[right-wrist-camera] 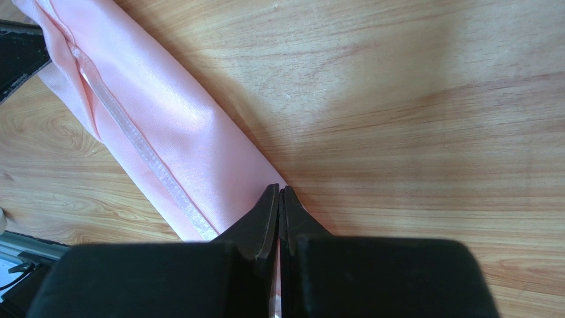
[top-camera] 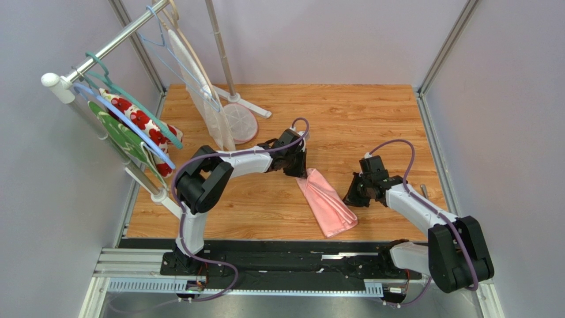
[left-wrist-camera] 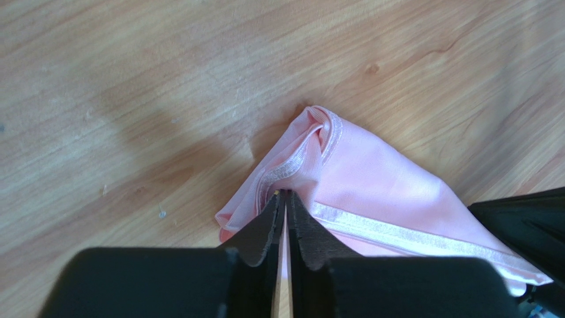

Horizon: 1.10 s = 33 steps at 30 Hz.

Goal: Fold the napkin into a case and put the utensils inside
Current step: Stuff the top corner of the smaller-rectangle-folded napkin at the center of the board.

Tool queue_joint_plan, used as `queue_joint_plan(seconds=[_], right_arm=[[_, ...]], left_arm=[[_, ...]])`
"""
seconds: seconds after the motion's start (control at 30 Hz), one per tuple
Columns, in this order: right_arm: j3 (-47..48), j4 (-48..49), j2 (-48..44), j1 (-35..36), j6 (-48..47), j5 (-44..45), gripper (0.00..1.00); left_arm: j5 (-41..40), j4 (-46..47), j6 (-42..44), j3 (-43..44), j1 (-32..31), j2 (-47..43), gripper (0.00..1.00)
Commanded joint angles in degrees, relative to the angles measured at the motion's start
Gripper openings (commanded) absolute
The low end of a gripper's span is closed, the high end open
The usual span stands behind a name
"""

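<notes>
The pink napkin [top-camera: 326,202] lies on the wooden table as a long narrow layered strip, running from the far middle toward the near right. My left gripper [top-camera: 296,169] is at its far end. In the left wrist view the gripper [left-wrist-camera: 285,193] has its tips pinched on the bunched, hemmed corner of the napkin [left-wrist-camera: 378,172], with only a thin slit between the jaws. My right gripper [top-camera: 351,197] is at the strip's near right edge. There its jaws [right-wrist-camera: 279,190] are pressed together on the napkin's [right-wrist-camera: 172,132] border. A short grey metal end [top-camera: 423,190] pokes out beside the right arm; the utensils are otherwise hidden.
A clothes rack [top-camera: 99,56] with hangers stands at the far left, carrying a white cloth with red flowers [top-camera: 140,121] and a green cloth [top-camera: 117,136]. The rack's other leg, with a straight white foot, is at the back. Grey walls enclose the table.
</notes>
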Motion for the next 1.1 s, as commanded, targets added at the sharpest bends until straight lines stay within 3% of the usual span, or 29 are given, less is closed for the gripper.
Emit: queue_joint_plan(seconds=[0.0, 0.13, 0.4, 0.6, 0.83, 1.07], right_arm=[[-0.96, 2.63, -0.35, 0.12, 0.38, -0.39, 0.02], [-1.75, 3.68, -0.17, 0.12, 0.47, -0.57, 0.02], [-1.66, 4.30, 0.44, 0.21, 0.12, -1.27, 0.02], [-1.93, 4.65, 0.62, 0.12, 0.38, -1.89, 0.02], [-1.66, 4.48, 0.71, 0.12, 0.38, -1.62, 0.02], [-1.40, 3.78, 0.27, 0.21, 0.21, -1.89, 0.02]], left_arm=[[-2.83, -7.37, 2.34, 1.98, -0.48, -3.75, 0.17], [-3.79, -10.62, 3.74, 4.35, -0.48, -6.38, 0.24], [-5.20, -14.23, 4.63, 3.13, -0.92, -14.72, 0.28], [-0.03, -11.43, 2.87, -6.09, -4.78, -20.27, 0.01], [2.96, 0.15, -1.79, -15.58, -11.99, -19.84, 0.00], [3.15, 1.59, -3.11, -13.93, -13.75, -14.57, 0.00]])
